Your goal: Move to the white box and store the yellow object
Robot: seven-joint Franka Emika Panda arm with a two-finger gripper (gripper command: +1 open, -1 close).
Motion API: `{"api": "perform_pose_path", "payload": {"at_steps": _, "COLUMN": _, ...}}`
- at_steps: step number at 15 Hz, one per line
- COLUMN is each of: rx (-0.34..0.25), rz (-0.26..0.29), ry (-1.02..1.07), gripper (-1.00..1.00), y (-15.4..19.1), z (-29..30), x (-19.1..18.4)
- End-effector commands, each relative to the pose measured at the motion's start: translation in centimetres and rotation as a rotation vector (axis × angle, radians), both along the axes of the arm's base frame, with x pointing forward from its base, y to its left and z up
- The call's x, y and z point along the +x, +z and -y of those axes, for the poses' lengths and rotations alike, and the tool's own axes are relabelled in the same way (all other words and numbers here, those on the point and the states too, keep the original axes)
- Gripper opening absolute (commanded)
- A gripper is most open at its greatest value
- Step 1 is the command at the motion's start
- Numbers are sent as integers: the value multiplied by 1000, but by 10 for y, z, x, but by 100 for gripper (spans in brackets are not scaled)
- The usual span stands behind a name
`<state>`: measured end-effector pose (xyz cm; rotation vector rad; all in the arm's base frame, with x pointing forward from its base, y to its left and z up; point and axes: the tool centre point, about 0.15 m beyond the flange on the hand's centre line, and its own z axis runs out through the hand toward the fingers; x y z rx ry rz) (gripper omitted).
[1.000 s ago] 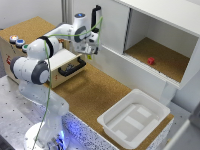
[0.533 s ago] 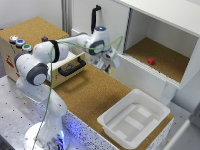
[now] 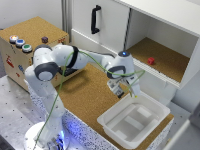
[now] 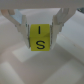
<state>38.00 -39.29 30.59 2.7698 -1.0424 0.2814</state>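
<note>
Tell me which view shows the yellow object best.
The wrist view: the yellow object fills the centre, held between the jaws, black markings readable, above the white box. In the exterior view the gripper hides it.

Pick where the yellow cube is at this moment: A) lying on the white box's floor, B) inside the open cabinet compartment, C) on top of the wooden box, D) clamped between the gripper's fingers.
D: in the wrist view the yellow cube sits between the fingers of the gripper, above the white box.
</note>
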Motion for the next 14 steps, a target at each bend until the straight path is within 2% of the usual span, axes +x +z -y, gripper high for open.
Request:
{"api": "perform_pose_path", "payload": {"at_steps": 1, "rx": 270, "rz": 73, "ry": -212, "gripper": -100, "y": -76, "z": 33, "x": -22}}
{"api": "perform_pose_path", "payload": {"at_steps": 3, "rx": 353, "rz": 167, "ry": -300, "gripper": -100, "y": -96, "z": 26, "x": -31}}
{"api": "perform_pose_path", "payload": {"at_steps": 6, "rx": 387, "rz": 249, "ry": -362, "gripper": -100, "y": -101, "z": 19, "x": -31}}
{"api": "perform_pose_path", "payload": {"at_steps": 7, "rx": 375, "rz": 267, "ry": -369, "gripper": 100, "y": -95, "z": 16, "x": -29}}
{"api": "perform_pose_path", "payload": {"at_steps": 9, "rx": 330, "rz": 241, "ry": -353, "gripper": 100, "y": -79, "z": 8, "x": -21}}
{"api": "perform_pose_path", "payload": {"at_steps": 14, "rx": 308, "rz": 211, "ry": -353, "gripper": 100, "y": -58, "z": -5, "x": -17}}
